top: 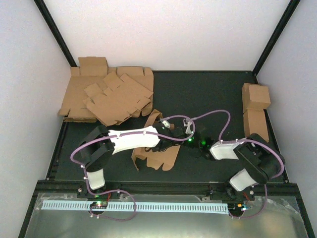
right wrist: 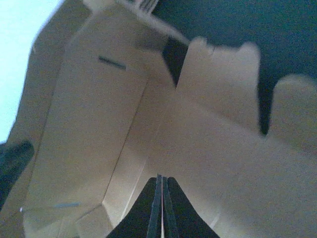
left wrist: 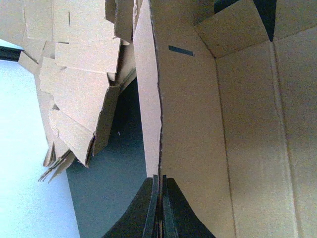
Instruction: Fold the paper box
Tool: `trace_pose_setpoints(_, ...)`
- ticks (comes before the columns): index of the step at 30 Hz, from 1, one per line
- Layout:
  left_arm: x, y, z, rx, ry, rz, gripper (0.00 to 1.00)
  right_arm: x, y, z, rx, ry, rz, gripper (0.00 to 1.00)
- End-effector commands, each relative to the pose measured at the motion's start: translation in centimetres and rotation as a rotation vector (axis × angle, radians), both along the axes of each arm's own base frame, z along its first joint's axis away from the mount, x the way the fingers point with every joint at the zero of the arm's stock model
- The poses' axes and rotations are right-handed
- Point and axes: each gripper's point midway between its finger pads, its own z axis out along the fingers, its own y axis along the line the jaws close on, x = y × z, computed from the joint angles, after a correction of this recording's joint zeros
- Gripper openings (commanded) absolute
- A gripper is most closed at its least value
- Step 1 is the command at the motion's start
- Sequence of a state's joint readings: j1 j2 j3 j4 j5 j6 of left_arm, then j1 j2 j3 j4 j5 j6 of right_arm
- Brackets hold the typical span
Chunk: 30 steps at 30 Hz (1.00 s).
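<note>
The paper box [top: 161,158] lies partly folded in the middle of the dark mat, with the ends of both arms over it. In the left wrist view, one upright wall of the paper box [left wrist: 190,124] runs edge-on straight into my left gripper [left wrist: 160,177], which is shut on that wall's edge. From above, the left gripper [top: 173,135] is over the box's far side. My right gripper [right wrist: 161,177] is shut, and its tips rest against an inner panel of the paper box [right wrist: 99,124] with nothing clearly held. Seen from above, the right gripper [top: 190,140] meets the box from the right.
A stack of flat brown blanks [top: 109,96] lies at the back left and also fills the upper left of the left wrist view [left wrist: 74,84]. Two finished cartons [top: 255,106] stand by the right wall. White walls close in the mat [top: 208,94] on three sides.
</note>
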State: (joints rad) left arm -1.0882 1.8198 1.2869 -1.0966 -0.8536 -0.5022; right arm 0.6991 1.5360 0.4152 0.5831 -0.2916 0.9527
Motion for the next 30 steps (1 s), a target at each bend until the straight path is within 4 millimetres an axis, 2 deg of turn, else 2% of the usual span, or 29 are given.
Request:
trace_pose_setpoints(1,-0.6,-0.7,-1.0,-0.05,0.038,-0.004,0.02,2.7,-1.0,1.9,-0.058,-0.12,0.008,0.06)
trace_pose_setpoints(4,-0.6,-1.0,-0.7,-0.071,0.036,-0.023,0.02,3.8,-1.0,2.4,-0.056,-0.14,0.033,0.06)
trace_pose_setpoints(9,-0.5,-0.9,-0.5,-0.083,0.025,-0.036,0.01,5.7,-0.8,2.4,0.02,-0.078,0.044,0.06)
trace_pose_setpoints(12,-0.6,-0.7,-0.6,-0.085,0.022,-0.037,0.02,6.6,-0.3,1.3,0.011,-0.026,0.049,0.06)
trace_pose_setpoints(19,-0.9,-0.1,0.0,-0.148,-0.02,-0.036,0.02,7.2,1.1,-1.5,0.02,0.107,0.076,0.04)
trace_pose_setpoints(26,-1.0,0.1,0.0,-0.203,-0.041,-0.05,0.01,7.7,0.1,-4.7,-0.087,0.194,0.022,0.02)
trace_pose_setpoints(30,-1.2,0.2,-0.4,-0.205,-0.041,-0.05,0.01,7.4,0.1,-5.0,-0.079,0.192,0.023,0.02)
